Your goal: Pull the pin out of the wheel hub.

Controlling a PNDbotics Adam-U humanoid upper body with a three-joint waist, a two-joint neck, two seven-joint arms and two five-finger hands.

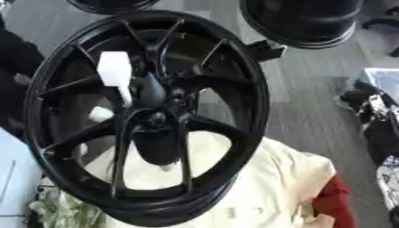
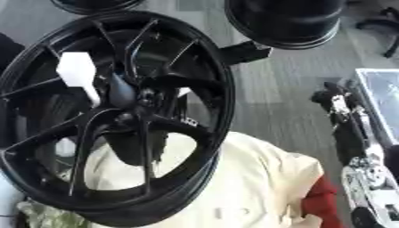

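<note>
A big black spoked wheel hub (image 1: 234, 80) stands tilted, leaning on a cream cloth (image 1: 273, 187). A white pin (image 1: 115, 73) with a blocky white head sticks out of the hub just up and left of its centre (image 1: 156, 95); its thin shaft runs down toward the centre. No hand touches the pin or the wheel. My right hand (image 2: 336, 106), black with silver joints, rests at the right edge, well clear of the rim, fingers relaxed and level. My left hand does not show.
Two more black wheels (image 1: 304, 20) lie at the top. A red cloth (image 1: 335, 200) sits beside the cream one. Grey floor lies between the wheel and my right arm. A dark shape (image 1: 14, 62) that I cannot make out shows behind the rim at the left edge.
</note>
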